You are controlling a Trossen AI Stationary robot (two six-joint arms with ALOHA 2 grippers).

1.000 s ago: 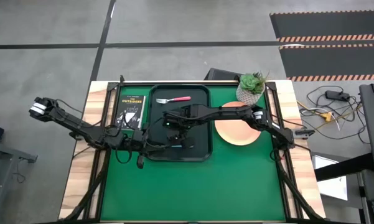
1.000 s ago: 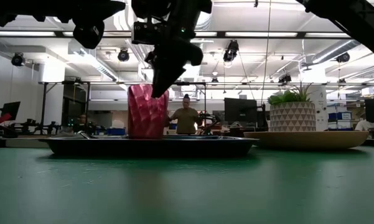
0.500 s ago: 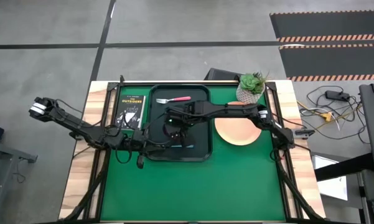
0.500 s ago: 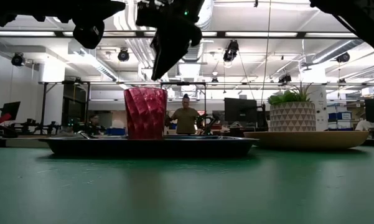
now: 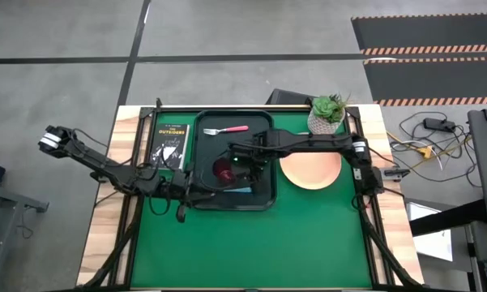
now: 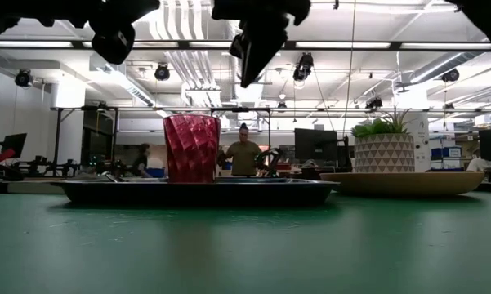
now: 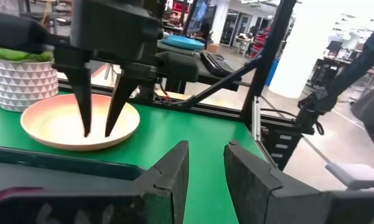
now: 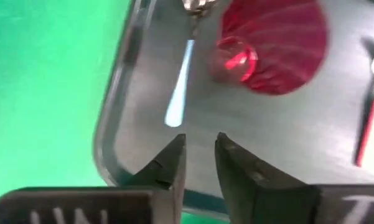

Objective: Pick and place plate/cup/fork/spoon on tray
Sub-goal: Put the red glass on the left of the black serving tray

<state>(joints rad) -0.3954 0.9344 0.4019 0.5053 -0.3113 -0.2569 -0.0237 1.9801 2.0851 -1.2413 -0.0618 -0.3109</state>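
Note:
The dark red cup (image 5: 224, 170) stands upright on its base on the dark tray (image 5: 201, 195); it also shows in the low view (image 6: 191, 147). The pink-handled fork (image 5: 227, 129) lies at the tray's far end. The blue-handled spoon (image 8: 179, 87) lies on the tray's near part. The peach-orange plate (image 5: 309, 170) rests on the green mat right of the tray. My right gripper (image 5: 245, 159) hangs open and empty above the tray, right of the cup. My left gripper (image 5: 185, 204) waits, open, at the tray's near left corner.
A white pot with a green plant (image 5: 327, 113) stands behind the plate. A dark book (image 5: 171, 144) lies left of the tray. Open green mat (image 5: 251, 251) spreads between the tray and the table's near edge. People stand in the room beyond the table.
My right gripper has come off the cup's rim, risen, and gone toward the table's right edge. The cup stays where it was, upright on the tray.

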